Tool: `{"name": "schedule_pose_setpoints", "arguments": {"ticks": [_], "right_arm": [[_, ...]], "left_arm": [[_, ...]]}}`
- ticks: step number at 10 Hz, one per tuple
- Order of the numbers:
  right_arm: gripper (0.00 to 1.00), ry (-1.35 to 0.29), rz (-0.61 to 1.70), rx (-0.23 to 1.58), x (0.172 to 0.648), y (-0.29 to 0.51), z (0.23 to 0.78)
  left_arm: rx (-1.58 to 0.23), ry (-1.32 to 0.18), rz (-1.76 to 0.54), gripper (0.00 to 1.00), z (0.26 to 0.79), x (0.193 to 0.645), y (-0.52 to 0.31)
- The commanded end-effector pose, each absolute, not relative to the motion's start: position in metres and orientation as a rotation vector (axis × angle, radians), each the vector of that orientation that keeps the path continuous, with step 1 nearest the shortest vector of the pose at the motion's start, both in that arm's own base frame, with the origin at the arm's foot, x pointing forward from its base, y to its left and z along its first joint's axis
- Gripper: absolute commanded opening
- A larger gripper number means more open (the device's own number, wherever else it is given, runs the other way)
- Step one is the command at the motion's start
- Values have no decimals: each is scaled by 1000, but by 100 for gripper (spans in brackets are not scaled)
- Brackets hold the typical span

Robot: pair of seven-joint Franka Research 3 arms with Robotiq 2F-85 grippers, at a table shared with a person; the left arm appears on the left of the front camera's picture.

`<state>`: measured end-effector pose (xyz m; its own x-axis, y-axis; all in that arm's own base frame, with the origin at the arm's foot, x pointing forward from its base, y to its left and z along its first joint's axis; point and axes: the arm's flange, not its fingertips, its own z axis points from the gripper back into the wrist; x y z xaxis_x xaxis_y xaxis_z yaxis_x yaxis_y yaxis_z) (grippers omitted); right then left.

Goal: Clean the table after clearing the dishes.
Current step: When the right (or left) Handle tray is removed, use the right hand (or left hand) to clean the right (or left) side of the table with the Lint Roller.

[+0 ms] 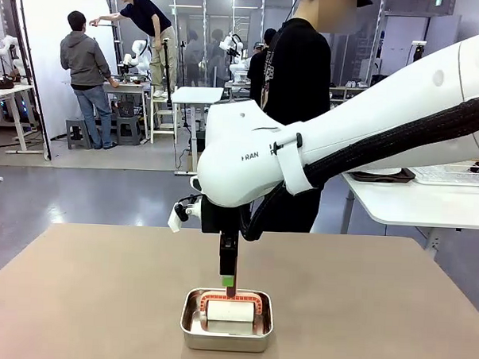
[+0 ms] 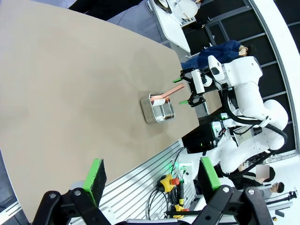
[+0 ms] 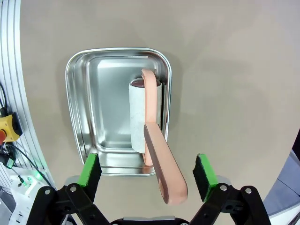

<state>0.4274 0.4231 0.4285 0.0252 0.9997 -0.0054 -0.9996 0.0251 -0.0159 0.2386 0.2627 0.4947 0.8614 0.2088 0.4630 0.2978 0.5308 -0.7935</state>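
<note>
Your right gripper [image 3: 147, 171] is released. Its green pads stand wide on either side of the pink handle [image 3: 161, 173] of the lint roller [image 3: 138, 115] and seem to touch nothing. Lower straight down, centre the handle between the pads, and close on its thick end. A skewed bite would likely twist the roll against the steel pan [image 3: 77, 93] at 6 o'clock. The pan sits on the table [image 3: 234, 70], near its 6 o'clock edge. The right arm reaches in from 3 o'clock, wrist pointing straight down. Your left gripper [image 2: 152, 180] hangs released, well apart.
</note>
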Motion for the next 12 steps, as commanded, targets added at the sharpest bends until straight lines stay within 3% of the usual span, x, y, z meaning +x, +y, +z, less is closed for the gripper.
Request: {"name": "schedule_pose_setpoints", "arguments": {"ticks": [1, 6, 10, 11, 12], "right_arm": [[100, -17, 1519, -52, 423, 424, 423], [97, -25, 1522, -31, 428, 418, 415], [60, -39, 1509, -28, 430, 412, 414], [65, -37, 1510, -27, 431, 411, 413], [40, -39, 1507, -23, 432, 411, 412]], "left_arm": [[-1038, -573, -62, 100, 496, 237, 264], [-1038, -573, -62, 100, 496, 237, 264], [-1038, -573, -62, 100, 496, 237, 264], [-1038, -573, -62, 100, 496, 237, 264], [-1038, -573, -62, 100, 496, 237, 264]]}}
